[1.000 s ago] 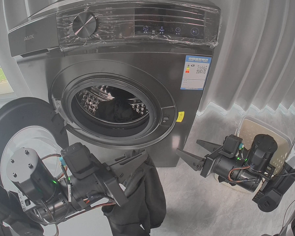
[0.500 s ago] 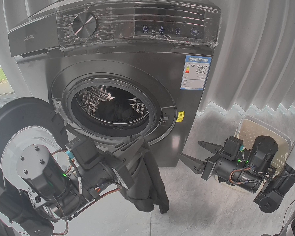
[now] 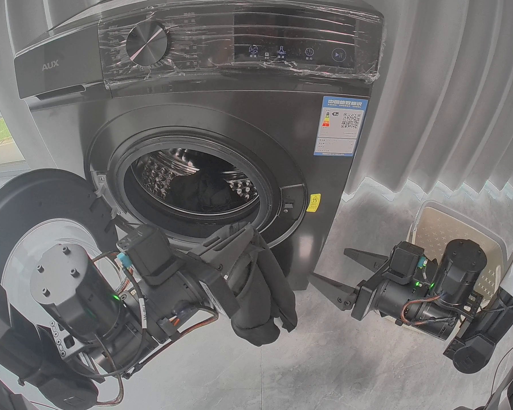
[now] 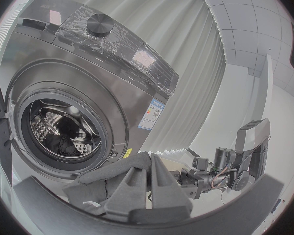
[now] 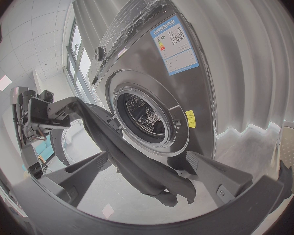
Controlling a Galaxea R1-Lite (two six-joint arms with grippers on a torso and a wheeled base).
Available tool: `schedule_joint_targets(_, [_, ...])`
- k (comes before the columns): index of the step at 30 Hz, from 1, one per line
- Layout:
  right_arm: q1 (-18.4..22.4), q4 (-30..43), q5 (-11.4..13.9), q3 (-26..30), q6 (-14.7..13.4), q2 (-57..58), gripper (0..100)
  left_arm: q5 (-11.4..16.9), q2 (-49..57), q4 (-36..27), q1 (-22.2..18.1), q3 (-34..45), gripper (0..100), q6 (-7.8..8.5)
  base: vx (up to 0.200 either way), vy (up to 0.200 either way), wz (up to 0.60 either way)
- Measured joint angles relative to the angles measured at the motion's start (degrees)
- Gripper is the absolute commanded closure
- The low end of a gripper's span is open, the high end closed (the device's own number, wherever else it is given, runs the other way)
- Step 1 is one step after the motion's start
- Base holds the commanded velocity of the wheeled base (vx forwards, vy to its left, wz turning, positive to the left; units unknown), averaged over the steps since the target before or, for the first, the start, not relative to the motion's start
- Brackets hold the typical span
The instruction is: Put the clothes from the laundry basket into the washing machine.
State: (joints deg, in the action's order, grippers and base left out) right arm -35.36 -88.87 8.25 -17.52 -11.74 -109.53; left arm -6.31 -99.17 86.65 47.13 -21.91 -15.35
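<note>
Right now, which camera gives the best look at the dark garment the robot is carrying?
The right wrist view: the dark garment hangs there full length from the left tool, seen side-on. The head view shows it bunched below that tool; the left wrist view shows a pinched fold between the fingers.

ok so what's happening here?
The left tool is shut on a dark garment, holding it in front of the washing machine, just below its open drum, where another dark piece already lies. The door is swung open. The right tool is open and empty, near the laundry basket on the floor.
</note>
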Motion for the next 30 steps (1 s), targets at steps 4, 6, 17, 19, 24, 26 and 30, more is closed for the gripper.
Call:
schedule_joint_targets(4, [-1.89,0.02,0.06,1.18,0.22,0.07,0,0.05,0.00,0.00,0.11,-0.52,100,-0.09,0.000,0.000,0.00])
schedule_joint_targets(6, [-2.89,0.00,0.09,1.71,0.24,0.18,0,0.02,0.06,0.00,0.17,-0.78,100,-0.17,0.000,0.000,0.00])
schedule_joint_targets(17, [-12.13,0.05,0.44,2.69,0.30,-0.39,0,0.02,0.00,0.04,0.00,-2.12,100,-0.27,0.000,0.000,0.00])
schedule_joint_targets(19, [-13.14,0.02,0.41,2.11,0.30,-1.40,0,0.02,-0.02,0.06,0.00,-2.23,100,-0.27,0.000,0.000,0.00])
schedule_joint_targets(24, [-14.43,0.00,0.41,-0.28,0.28,-5.29,0,0.00,-0.05,0.06,0.00,-2.26,100,-0.28,0.000,0.000,0.00])
schedule_joint_targets(26, [-14.45,-0.02,0.39,-2.02,0.24,-7.08,0,0.00,-0.05,0.06,0.00,-2.27,100,-0.28,0.000,0.000,0.00])
schedule_joint_targets(30, [-14.14,0.00,0.22,-5.22,0.02,-9.79,0,0.00,-0.05,0.11,0.00,-2.27,100,-0.28,0.000,0.000,0.00])
